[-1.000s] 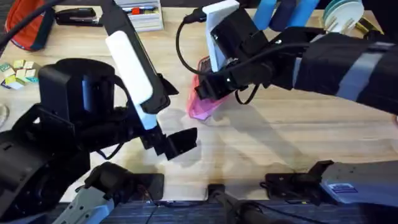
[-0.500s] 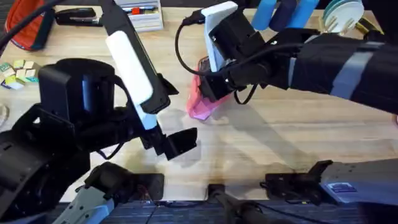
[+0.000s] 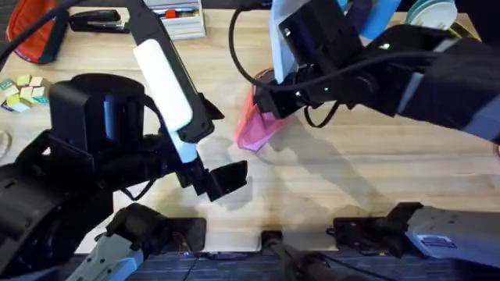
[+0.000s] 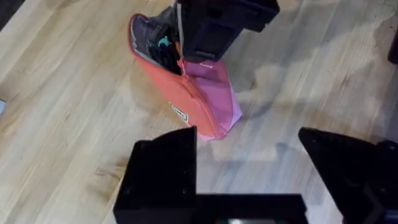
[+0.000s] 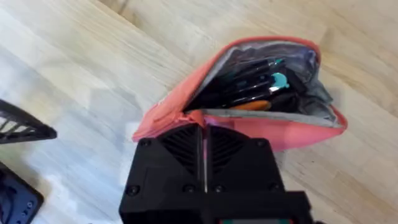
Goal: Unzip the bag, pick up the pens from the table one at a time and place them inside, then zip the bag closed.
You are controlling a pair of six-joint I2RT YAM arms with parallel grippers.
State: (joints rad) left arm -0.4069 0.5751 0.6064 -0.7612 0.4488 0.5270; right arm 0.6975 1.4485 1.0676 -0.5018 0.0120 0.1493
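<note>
Your right claw (image 5: 204, 163) is pinched together on the zip edge of the salmon-pink soft fabric pouch (image 3: 256, 129), which sits mid-bench on the pale plank bench (image 3: 351, 179), mouth partly open w/ pens (image 5: 261, 84) inside, incl. a thin orange one. Looks like the closing step: pull steady along the zip line, low & parallel to the edge, so the pouch doesn't lift or twist. Your left claw (image 4: 249, 165) hangs just beside it, fingers apart, empty; use it to pin the far end if the fabric drags.
</note>
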